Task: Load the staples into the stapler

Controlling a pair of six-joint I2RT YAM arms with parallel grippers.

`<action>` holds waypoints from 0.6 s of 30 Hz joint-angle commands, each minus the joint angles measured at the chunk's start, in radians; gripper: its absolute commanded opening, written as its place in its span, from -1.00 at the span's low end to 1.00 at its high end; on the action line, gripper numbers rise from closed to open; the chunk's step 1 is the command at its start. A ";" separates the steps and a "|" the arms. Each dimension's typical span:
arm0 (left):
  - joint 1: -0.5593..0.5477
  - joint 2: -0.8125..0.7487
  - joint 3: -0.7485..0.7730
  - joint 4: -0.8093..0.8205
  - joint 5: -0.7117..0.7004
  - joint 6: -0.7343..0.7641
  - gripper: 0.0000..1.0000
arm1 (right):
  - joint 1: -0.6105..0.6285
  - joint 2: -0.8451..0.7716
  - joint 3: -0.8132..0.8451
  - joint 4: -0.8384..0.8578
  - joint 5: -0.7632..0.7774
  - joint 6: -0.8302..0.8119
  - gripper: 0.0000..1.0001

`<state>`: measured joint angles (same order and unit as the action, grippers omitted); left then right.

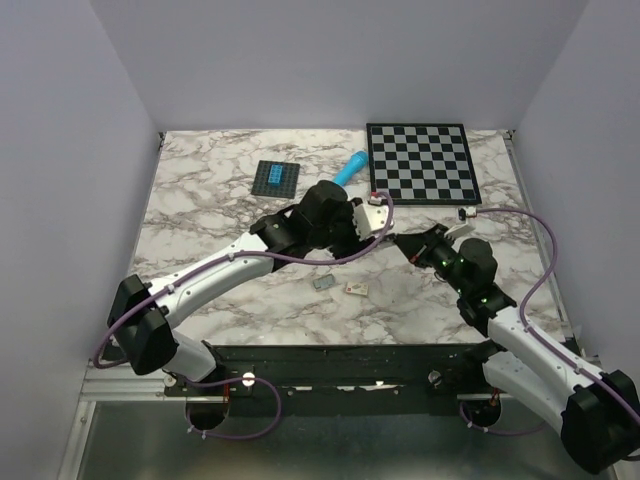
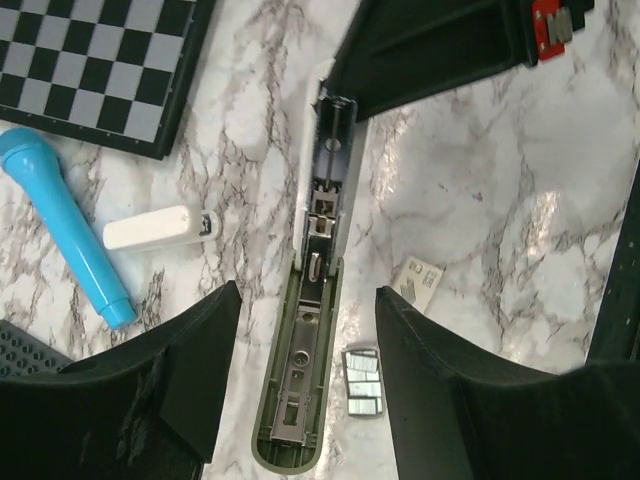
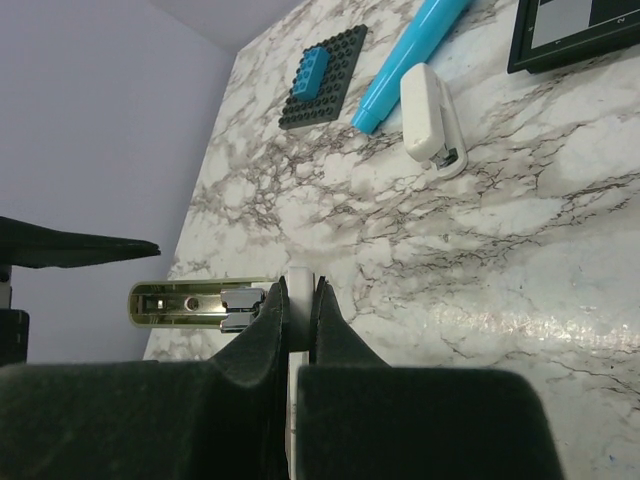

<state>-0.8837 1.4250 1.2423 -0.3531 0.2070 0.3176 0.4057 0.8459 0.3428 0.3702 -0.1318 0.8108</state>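
left gripper released, straddling the opened stapler without touching, left arm stretched to mid-bench, right gripper clenched on the stapler's white end, right arm angled inward, staples on the bench just beside the stapler's base

You had bright, even overhead light and faint shadows. Glare bloomed on the marble table right of the stapler; the wrist views' near foreground sat dark and blurred.
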 commanded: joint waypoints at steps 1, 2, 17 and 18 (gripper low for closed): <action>-0.020 0.046 0.055 -0.147 0.054 0.195 0.24 | -0.002 0.004 0.038 0.024 -0.049 -0.005 -0.99; -0.020 0.054 0.060 -0.149 0.064 0.231 0.22 | -0.002 0.008 0.038 0.026 -0.051 -0.007 -0.99; -0.020 0.202 0.146 -0.173 0.078 0.345 0.01 | -0.002 0.013 0.033 0.049 -0.085 -0.005 -0.99; -0.020 0.209 0.149 -0.176 0.077 0.345 -0.07 | -0.002 0.013 0.033 0.049 -0.086 -0.005 -0.99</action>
<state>-0.8989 1.6032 1.3487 -0.5030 0.2646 0.6250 0.4057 0.8619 0.3428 0.3721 -0.1902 0.8104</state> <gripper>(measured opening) 0.525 0.052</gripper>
